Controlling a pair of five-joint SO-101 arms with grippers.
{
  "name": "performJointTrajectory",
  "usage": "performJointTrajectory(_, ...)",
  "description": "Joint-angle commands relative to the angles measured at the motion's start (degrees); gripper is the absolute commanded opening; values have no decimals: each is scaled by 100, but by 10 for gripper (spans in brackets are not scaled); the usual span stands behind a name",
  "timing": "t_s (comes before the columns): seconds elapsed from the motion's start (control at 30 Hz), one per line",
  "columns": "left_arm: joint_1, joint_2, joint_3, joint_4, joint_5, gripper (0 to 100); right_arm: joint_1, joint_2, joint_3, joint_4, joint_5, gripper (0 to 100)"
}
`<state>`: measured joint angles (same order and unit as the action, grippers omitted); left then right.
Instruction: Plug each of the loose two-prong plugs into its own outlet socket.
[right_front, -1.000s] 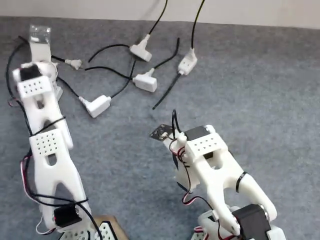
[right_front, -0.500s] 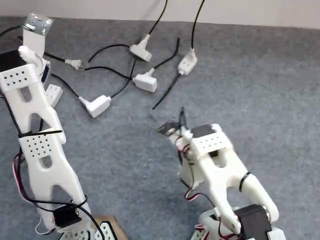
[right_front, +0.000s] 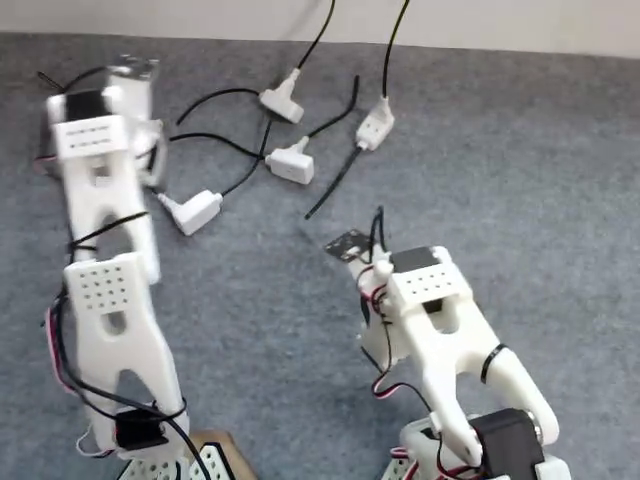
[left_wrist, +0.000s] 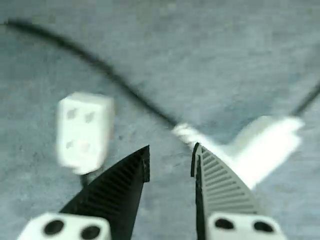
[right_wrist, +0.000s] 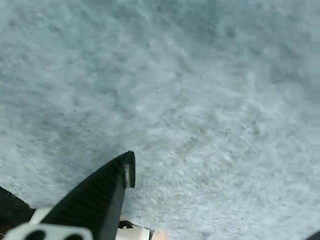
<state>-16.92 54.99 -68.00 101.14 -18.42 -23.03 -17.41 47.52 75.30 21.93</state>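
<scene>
Left claw (left_wrist: 169, 155) hovers low over bench (right_front: 560, 200), fingers (left_wrist: 125, 185) slightly apart, gripping nothing. We see white plug (left_wrist: 265, 142) just ahead, off one finger, long axis slanting away from claw; socket block (left_wrist: 82, 129) off other finger. Left arm (right_front: 100, 200) nearer. Right claw (right_front: 350, 246) spread wide, well apart.

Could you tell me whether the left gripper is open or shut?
Open: the left gripper has a clear gap between its jaws, holding nothing.
</scene>
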Motion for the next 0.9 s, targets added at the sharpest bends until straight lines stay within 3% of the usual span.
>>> performJointTrajectory(0.0, 356, -655, 22, 9, 158, 154, -259, -66, -48, -48, -44, 546)
performJointTrajectory(0.43, -391, -31, 22, 9, -114, 154, -277, -57, -31, 40, -53, 546)
performJointTrajectory(0.87, -470, 207, 66, -316, -308, 154, -277, -40, -31, 66, -53, 546)
